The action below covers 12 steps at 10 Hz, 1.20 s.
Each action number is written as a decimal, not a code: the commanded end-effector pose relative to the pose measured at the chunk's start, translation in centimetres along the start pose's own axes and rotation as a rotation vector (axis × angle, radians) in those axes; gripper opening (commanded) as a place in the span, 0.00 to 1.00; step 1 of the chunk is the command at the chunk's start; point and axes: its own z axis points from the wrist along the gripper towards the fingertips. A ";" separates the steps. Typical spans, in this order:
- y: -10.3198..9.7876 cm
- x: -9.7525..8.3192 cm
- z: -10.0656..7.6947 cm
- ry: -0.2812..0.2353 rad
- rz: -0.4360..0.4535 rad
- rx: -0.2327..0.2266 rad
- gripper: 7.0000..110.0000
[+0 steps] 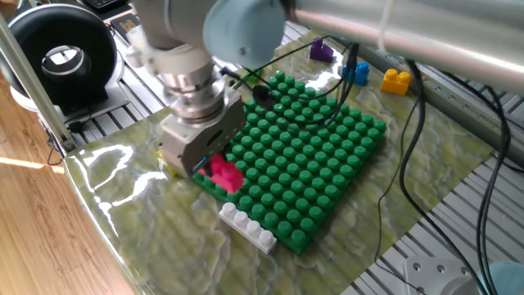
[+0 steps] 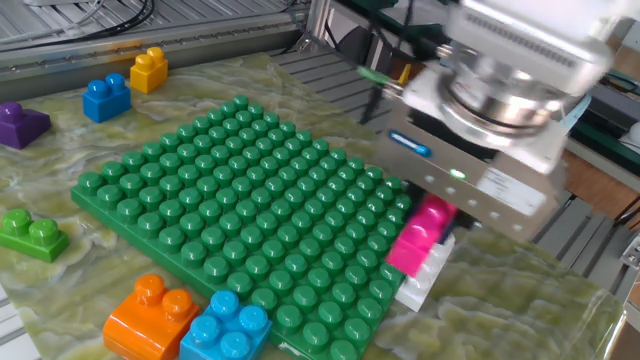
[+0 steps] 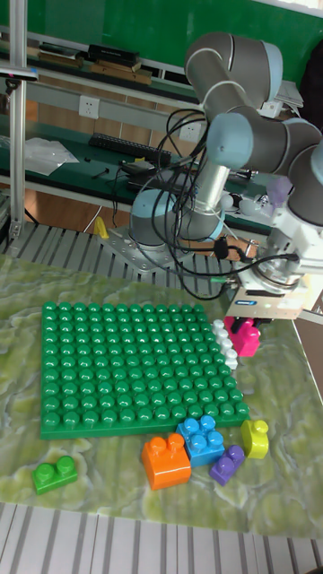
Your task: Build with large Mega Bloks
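My gripper [image 1: 210, 166] is shut on a magenta Mega Blok [image 1: 223, 174], held tilted well above the green baseplate's [image 1: 315, 143] near edge. In the other fixed view the magenta block [image 2: 419, 236] hangs from the gripper [image 2: 441, 209] over a white block [image 2: 424, 282] that lies against the baseplate [image 2: 240, 190]. The white block [image 1: 246, 228] stays on the table. In the tall view the gripper [image 3: 245, 323] holds the magenta block [image 3: 244, 339] beside the white block [image 3: 222, 344]. The fingers are mostly hidden by the gripper body.
Orange [image 2: 150, 312] and light blue [image 2: 226, 328] blocks sit at the baseplate's front corner, a green one [image 2: 30, 236] to the left. Purple [image 2: 20, 123], blue [image 2: 105, 97] and yellow [image 2: 148, 68] blocks lie at the far left. Cables trail over the baseplate [image 1: 295, 115].
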 end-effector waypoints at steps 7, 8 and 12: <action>-4.2 -4.8 2.2 -0.077 -0.042 0.014 0.00; -4.6 -4.9 2.9 -0.080 -0.064 0.012 0.00; -4.7 -4.1 4.9 -0.076 -0.150 -0.021 0.00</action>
